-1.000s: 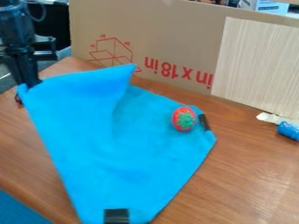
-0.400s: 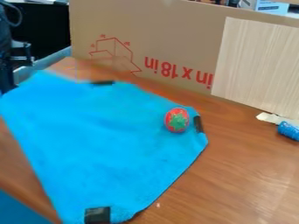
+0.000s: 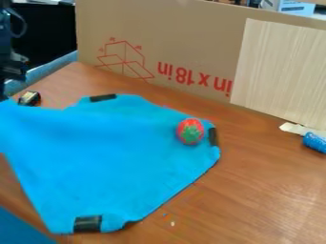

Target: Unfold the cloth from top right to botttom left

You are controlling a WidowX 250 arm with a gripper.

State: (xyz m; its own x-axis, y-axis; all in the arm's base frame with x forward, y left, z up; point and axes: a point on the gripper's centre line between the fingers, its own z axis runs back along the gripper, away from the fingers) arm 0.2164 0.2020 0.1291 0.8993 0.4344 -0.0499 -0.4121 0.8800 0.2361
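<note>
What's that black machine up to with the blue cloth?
It's a robot arm, at the left edge of the picture, working on unfolding the blue cloth. Its claw is right at the cloth's left end and seems to have hold of it, though I can't be sure. Much of the cloth lies spread on the wooden table, and a red, strawberry-like object sits on it near the right corner.

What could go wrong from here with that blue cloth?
The red-and-green toy resting on the blue cloth might roll or slide if the cloth is tugged. The cloth's bottom left corner lies close to the edge of the table, so it could slip over. The small dark object beside the cloth might get snagged or covered.
</note>
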